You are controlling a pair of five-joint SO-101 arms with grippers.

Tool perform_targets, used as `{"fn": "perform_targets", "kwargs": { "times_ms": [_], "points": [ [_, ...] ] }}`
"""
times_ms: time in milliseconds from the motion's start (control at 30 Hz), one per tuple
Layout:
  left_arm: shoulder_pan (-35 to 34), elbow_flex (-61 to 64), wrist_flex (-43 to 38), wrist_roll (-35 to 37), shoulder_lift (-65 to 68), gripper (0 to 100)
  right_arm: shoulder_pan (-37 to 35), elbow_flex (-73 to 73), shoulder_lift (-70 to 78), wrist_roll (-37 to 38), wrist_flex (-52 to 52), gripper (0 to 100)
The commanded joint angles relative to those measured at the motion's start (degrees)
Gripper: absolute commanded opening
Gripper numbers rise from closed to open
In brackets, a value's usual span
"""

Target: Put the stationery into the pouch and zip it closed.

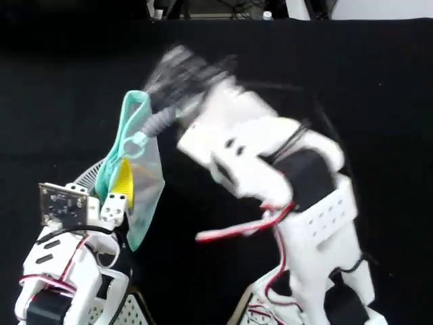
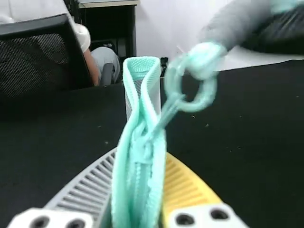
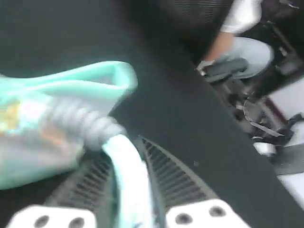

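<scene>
A translucent pouch [image 1: 145, 183] with a teal zipper edge [image 2: 140, 85] hangs upright above the black table at the left. My left gripper [image 1: 108, 177] [image 2: 141, 156] is shut on it, one grey and one yellow finger on either side of the zipper edge. A teal ring pull [image 1: 139, 142] [image 2: 190, 90] sticks out from the zipper, joined to a grey ribbed cord [image 1: 159, 123] [image 3: 85, 123]. My right gripper [image 1: 179, 74] [image 3: 126, 152], blurred, sits above and behind the pouch [image 3: 42, 118], shut on the pull's teal strap. The pouch's contents are unclear.
A black cloth [image 1: 352, 95] covers the table, with its far edge [image 1: 270, 19] at the back. The right arm's white body [image 1: 298, 183] leans across the middle. A chair [image 2: 38, 52] stands beyond the table.
</scene>
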Motion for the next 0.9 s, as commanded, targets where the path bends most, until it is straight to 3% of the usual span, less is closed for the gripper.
{"fn": "perform_targets", "kwargs": {
  "times_ms": [0, 300, 533, 733, 867],
  "points": [
    [0.1, 0.0, 0.3, 0.6, -0.1, 3, 3.4, -0.5, 2.9, -0.1, -2.0, 1.2],
    [0.1, 1.7, -0.3, 0.3, -0.1, 3, 3.0, -0.5, 5.9, -0.4, -2.1, 1.2],
    [0.1, 0.2, -0.4, 0.3, -0.1, 3, -6.3, 3.9, -0.2, -0.1, 6.9, 2.1],
    [0.0, 0.6, -0.4, 0.4, -0.1, 3, -11.6, 13.4, -3.0, 0.2, 7.0, 25.0],
    [0.0, 0.7, -0.4, 0.3, -0.1, 3, -14.6, 17.7, -4.4, 0.2, 4.2, 24.3]
  ]
}}
